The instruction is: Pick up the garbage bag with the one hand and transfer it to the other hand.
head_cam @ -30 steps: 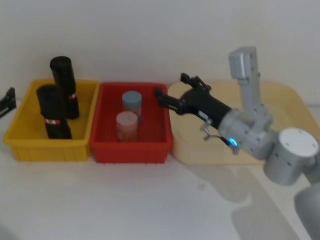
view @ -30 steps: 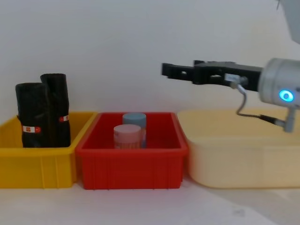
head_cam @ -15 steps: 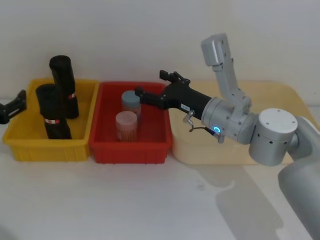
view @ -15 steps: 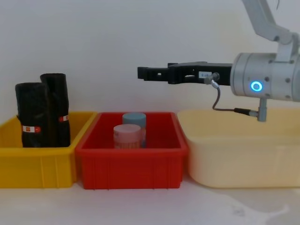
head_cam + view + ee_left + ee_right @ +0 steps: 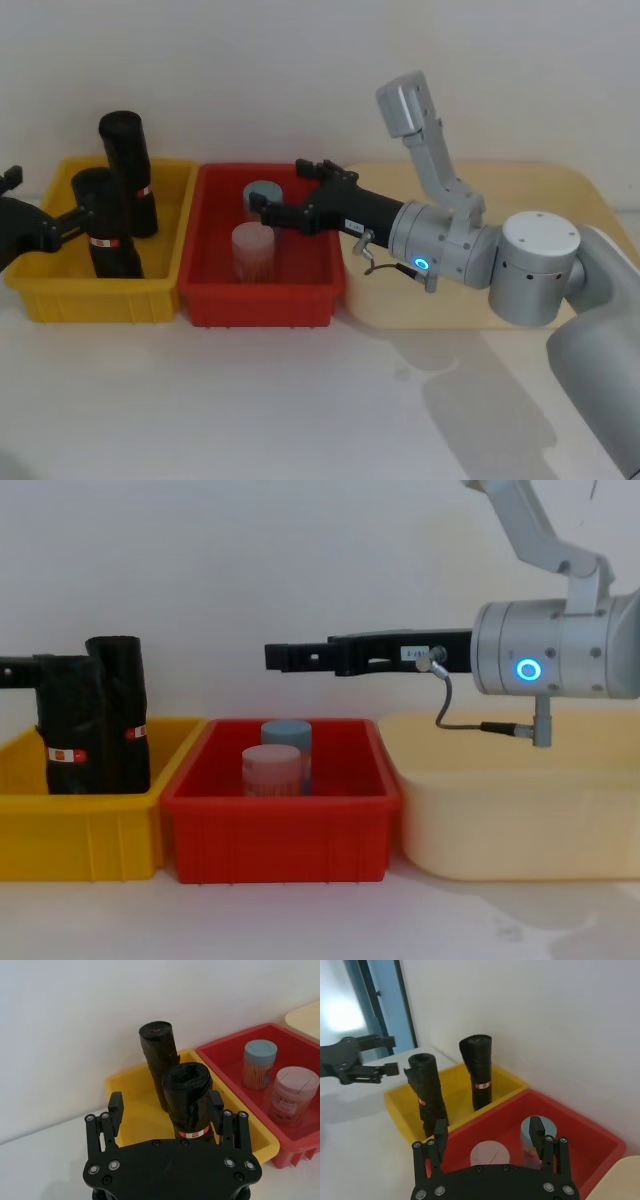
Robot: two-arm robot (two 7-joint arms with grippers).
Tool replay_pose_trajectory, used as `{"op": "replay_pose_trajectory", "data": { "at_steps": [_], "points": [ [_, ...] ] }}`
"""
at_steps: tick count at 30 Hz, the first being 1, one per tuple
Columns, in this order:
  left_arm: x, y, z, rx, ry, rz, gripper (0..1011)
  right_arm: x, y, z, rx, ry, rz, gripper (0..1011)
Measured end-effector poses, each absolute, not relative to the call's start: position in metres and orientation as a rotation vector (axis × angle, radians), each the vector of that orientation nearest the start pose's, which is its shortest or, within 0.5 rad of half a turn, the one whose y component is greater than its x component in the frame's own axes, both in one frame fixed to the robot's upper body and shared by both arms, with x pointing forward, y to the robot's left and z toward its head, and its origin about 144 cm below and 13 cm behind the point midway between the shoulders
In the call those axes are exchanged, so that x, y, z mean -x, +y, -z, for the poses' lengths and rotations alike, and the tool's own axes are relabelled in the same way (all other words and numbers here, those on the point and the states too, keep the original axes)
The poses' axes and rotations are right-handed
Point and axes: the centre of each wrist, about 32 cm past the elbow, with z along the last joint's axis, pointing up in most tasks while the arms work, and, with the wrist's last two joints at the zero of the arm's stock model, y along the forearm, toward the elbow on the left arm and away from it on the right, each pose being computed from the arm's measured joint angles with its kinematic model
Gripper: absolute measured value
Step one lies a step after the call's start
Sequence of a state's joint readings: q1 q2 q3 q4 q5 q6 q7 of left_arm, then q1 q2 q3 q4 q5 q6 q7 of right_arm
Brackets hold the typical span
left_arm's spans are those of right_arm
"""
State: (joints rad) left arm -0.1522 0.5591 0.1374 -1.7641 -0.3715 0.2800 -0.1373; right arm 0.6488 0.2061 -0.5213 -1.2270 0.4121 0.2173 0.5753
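Scene: a white table [image 5: 300, 400] against a pale wall, with a yellow bin [image 5: 100, 300], a red bin [image 5: 260, 302] and a cream tray [image 5: 510, 820] side by side from left to right.
Bag: the bag [image 5: 105, 228] is a stubby black roll standing upright in the yellow bin, near its left front. A white band with a red mark circles its lower half.
Tall roll: a slimmer, taller black roll [image 5: 128, 170] stands just behind the bag, too close to tell whether they touch.
Left pincer: the left pincer [image 5: 166, 1105] is at the bin's left side, level with the top of the bag. Its fingers are spread wide and the bag lines up with the gap. It grips nothing yet.
Right pincer: the right pincer [image 5: 280, 658], on the arm with the blue ring [image 5: 527, 669], reaches out level above the red bin. Its fingers are apart and empty.
Red bin: holds two lidded jars [image 5: 253, 250].
Feel of the bag: probably light. The rolled film looks soft enough to give under a squeeze and slick enough to slide.
Where to grip: likely across the upper body, above the band and the bin wall, leaving one end free for the right pincer.
Risk: the far finger could knock the tall roll.
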Motion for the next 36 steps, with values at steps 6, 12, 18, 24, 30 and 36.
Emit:
{"op": "replay_pose_trajectory", "data": {
  "at_steps": [6,12,18,24,30,36],
  "points": [
    [-0.494,0.311,-1.26,-0.204,-0.131,-1.244,1001,-0.602,-0.16,-1.257,0.096,0.032,0.579,1001],
    [-0.503,0.307,-1.257,-0.214,-0.122,-1.226,1001,-0.603,-0.161,-1.256,0.106,0.042,0.569,1001],
    [-0.512,0.301,-1.254,-0.219,-0.106,-1.206,1001,-0.603,-0.161,-1.256,0.114,0.046,0.557,1001],
    [-0.52,0.296,-1.251,-0.222,-0.097,-1.22,1001,-0.604,-0.162,-1.256,0.125,0.052,0.537,1001],
    [-0.526,0.294,-1.25,-0.223,-0.095,-1.25,1001,-0.606,-0.163,-1.255,0.135,0.06,0.52,1002],
    [-0.53,0.292,-1.249,-0.223,-0.094,-1.271,1001,-0.607,-0.165,-1.253,0.141,0.067,0.516,1001]
  ]
}}
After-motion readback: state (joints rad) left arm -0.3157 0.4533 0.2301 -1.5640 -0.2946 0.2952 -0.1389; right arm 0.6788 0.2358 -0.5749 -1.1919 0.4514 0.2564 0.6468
